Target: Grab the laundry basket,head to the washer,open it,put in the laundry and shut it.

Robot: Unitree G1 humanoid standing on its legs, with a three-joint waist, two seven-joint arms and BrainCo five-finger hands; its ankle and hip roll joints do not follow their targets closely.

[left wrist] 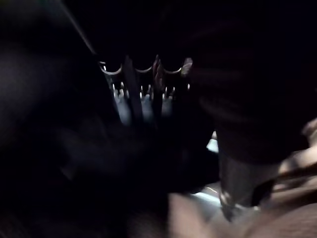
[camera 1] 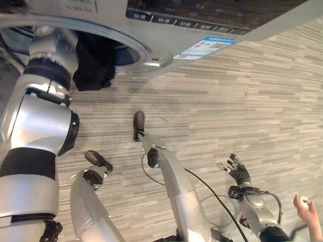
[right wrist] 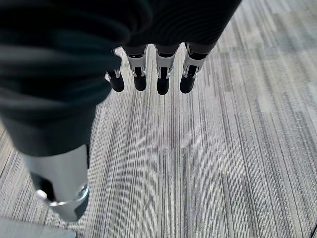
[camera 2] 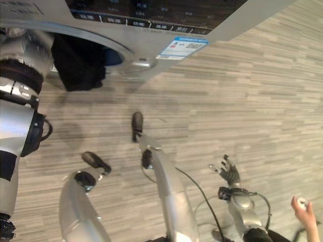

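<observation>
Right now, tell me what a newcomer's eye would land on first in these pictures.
First, the dark laundry hanging out of the washer's round opening at the top of the head views, with the left arm reaching up into it. Next, the right hand low on the right, fingers straight over the striped carpet. A person's hand shows at the bottom right corner.

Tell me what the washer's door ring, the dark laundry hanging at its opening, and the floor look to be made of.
Door ring: apparently metal or chromed plastic; glossy silver with highlights.
Dark laundry: soft cloth, matte black, hanging in limp folds.
Floor: probably low-pile carpet, matte, with fine grey-beige streaks.
</observation>
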